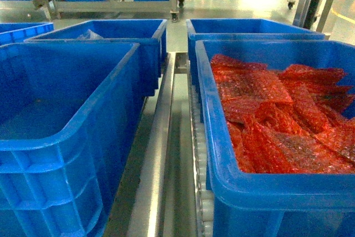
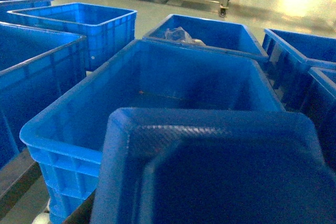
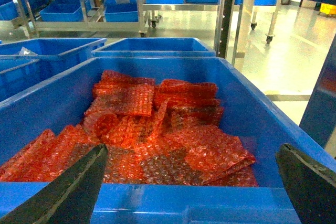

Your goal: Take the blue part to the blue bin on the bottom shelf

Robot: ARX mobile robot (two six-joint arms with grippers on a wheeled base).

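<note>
Shelving behind blue bins: red bubble-wrap bags (image 1: 277,115) in right bin (image 1: 206,115), right claw (image 3: 191,182) wide open, empty.

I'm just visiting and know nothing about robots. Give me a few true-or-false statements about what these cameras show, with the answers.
1. The large blue plastic bin on the right holds red bubble-wrap bags. True.
2. The large blue plastic bin on the left is packed with red bags. False: its inside looks nearly bare.
3. The right gripper has its jaws spread wide above the near rim of the bin of red bags. True.
4. The right gripper is clamped on a red bag. False: nothing sits between its dark fingers.
5. The floor behind the bins is carpeted. False: it is a shiny, reflective floor.
</note>
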